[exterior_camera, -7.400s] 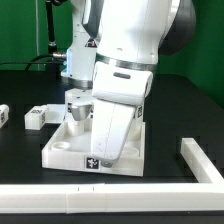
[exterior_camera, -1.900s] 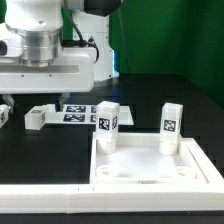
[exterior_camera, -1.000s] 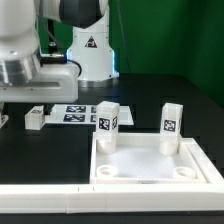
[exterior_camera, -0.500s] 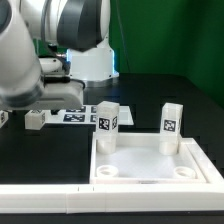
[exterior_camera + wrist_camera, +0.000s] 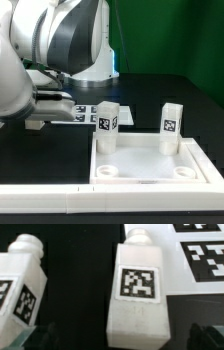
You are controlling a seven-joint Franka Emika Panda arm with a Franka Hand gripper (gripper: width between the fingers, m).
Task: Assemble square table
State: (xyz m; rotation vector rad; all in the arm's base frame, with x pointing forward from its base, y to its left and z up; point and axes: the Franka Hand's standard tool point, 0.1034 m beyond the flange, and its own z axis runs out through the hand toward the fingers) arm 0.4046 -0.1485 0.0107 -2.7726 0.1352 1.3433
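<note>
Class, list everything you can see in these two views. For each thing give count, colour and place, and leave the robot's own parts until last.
tabletop: one, white, on the table at the exterior view's lower right
upright legs: two, white with black-white tags, standing in the tabletop's two far corners
loose legs: two, white, tagged, lying side by side on the table next to the marker board
marker board: one, white with black tags, flat on the table
border bars: two in view, white, along the near edge and the right side of the exterior view
table: one, black
backdrop: green, behind the table
arm: one, white and grey, exterior view's left
gripper: one, dark fingers, open, above the loose legs
</note>
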